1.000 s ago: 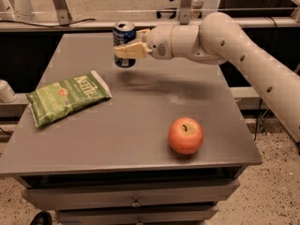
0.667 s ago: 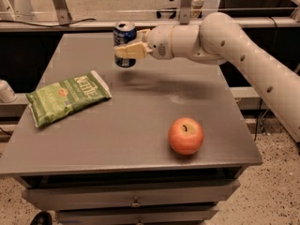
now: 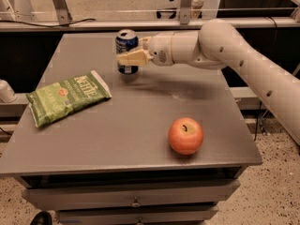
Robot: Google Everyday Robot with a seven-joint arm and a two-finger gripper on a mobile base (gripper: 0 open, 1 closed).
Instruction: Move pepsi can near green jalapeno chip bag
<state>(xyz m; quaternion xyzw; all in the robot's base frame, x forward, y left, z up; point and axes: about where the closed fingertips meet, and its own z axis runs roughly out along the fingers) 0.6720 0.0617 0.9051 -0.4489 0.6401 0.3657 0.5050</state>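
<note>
The pincer [image 3: 126, 56] sits over the far part of the grey tabletop [image 3: 140, 114], a little left of its middle, at the end of a thick white arm [image 3: 243, 64] that reaches in from the right. It is closed around the pepsi can [image 3: 126, 40], which stands upright between its fingers: the pale near finger [image 3: 134, 57] crosses the front of the can about halfway up, while the other finger is hidden behind it. The can's silver top and upper blue band show above that finger and its lower blue band below. Its base is at or just above the tabletop, and I cannot tell whether it touches. The green jalapeno chip bag [image 3: 68, 97] lies flat on the left side of the tabletop, nearer than the can and to its left. It is angled so that its right end, the one with the white lettering, points toward the can, with a strip of bare surface between the two. A red-orange apple [image 3: 186, 135] rests stem up on the near right part of the tabletop, well apart from both the can and the bag. Below the near edge of the tabletop is a drawer front [image 3: 136, 196].
</note>
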